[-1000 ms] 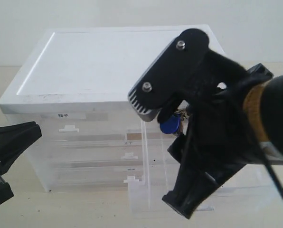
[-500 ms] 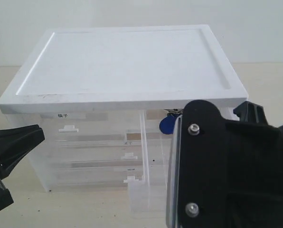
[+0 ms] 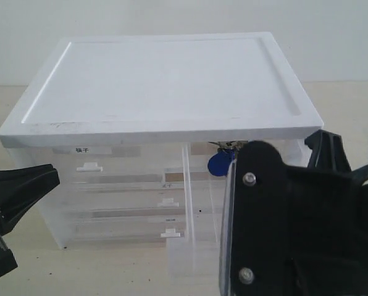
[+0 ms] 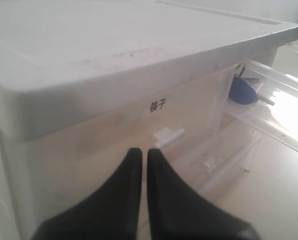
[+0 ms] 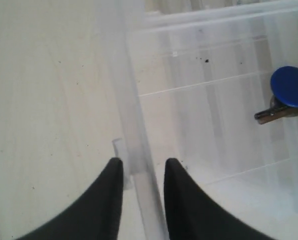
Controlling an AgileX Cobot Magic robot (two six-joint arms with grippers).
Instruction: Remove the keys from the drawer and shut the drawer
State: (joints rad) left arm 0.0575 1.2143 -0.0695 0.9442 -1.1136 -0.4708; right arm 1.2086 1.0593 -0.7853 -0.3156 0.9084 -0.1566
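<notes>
Translucent plastic drawer juts open at 4 o'clock of the white-topped cabinet. The keys lie inside it, at 11 o'clock of the right claw. A second ago that claw hung wide by the keys; it has since dropped to the drawer's front wall and narrowed astride it. Whether it pinches the wall, I cannot tell. The keys look unfetched. The left claw waits at 9 o'clock, fingers together.
</notes>
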